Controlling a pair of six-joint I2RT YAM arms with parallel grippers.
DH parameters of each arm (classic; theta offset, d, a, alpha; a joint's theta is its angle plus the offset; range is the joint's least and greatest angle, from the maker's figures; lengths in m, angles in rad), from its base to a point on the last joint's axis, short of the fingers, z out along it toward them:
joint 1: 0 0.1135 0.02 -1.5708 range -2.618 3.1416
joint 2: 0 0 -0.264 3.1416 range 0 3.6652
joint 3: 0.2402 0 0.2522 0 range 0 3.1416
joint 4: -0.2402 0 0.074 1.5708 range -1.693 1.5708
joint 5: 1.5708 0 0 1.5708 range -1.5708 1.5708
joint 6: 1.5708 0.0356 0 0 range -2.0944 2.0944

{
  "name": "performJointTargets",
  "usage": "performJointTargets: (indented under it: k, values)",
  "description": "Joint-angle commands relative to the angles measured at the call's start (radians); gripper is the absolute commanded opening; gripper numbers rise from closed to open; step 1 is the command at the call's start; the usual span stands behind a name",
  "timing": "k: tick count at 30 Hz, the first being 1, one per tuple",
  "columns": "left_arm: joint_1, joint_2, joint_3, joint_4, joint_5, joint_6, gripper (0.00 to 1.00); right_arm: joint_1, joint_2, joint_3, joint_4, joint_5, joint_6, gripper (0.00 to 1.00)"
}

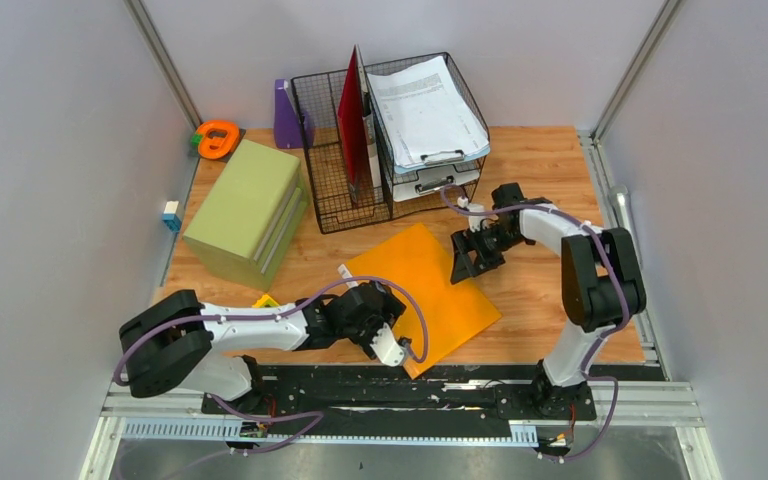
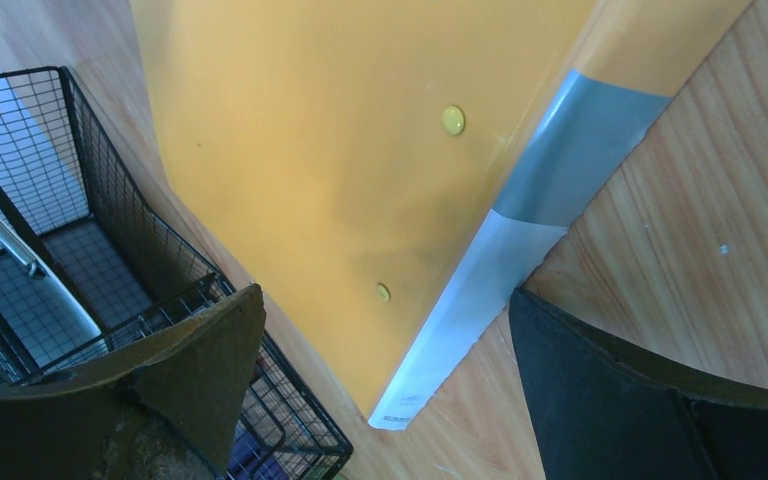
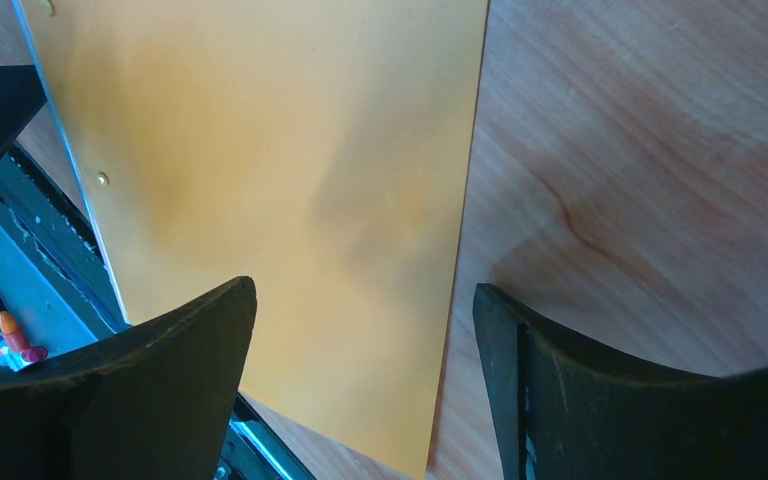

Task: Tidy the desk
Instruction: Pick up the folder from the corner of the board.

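Bolted along the near edge, a black base plate (image 1: 400, 395) carries both arms, and beyond it the desk (image 1: 545, 165) fills the space between grey walls and aluminium rails, under everything else.

At the far left, a small blue-and-white block (image 1: 171, 215) sits by the side rail. An olive-green box (image 1: 245, 210) stands on the wood next to it, with an orange tape dispenser (image 1: 218, 138) behind it in the back corner and a purple item (image 1: 285, 112) just right of that.

The left gripper (image 2: 385, 295) hangs over the near-left corner of a flat orange folder (image 1: 430, 280). Its jaws are spread as wide as they go, and nothing is between them but the folder's grey-and-white spine strip (image 2: 520, 230) below.

Behind the folder stands a black wire rack (image 1: 325, 170). It has a red folder (image 1: 352, 125) upright in a slot and a stack of printed papers (image 1: 425, 110) in the tray on its right side.

The right gripper (image 3: 365, 288) hovers at the folder's far-right edge. Its jaws are broadly parted and grip nothing; one finger is over the orange cover and the other over bare wood.
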Motion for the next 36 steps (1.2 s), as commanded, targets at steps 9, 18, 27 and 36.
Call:
performJointTargets:
  k: [9,18,27,36]
  values:
    - [-0.01,0.044,-0.019,0.09,-0.011,-0.037,1.0,0.01,0.224,0.078,-0.104,-0.255,-0.05,0.78]
    - [-0.024,0.09,-0.043,0.202,-0.025,-0.027,1.0,0.013,0.269,0.11,-0.188,-0.4,-0.095,0.74]
    - [-0.034,0.103,-0.076,0.253,-0.022,0.052,1.0,0.017,0.271,0.12,-0.195,-0.337,-0.093,0.71]
    - [-0.034,-0.038,-0.098,0.114,0.031,0.064,1.0,-0.099,0.085,0.144,-0.176,-0.153,-0.06,0.76]
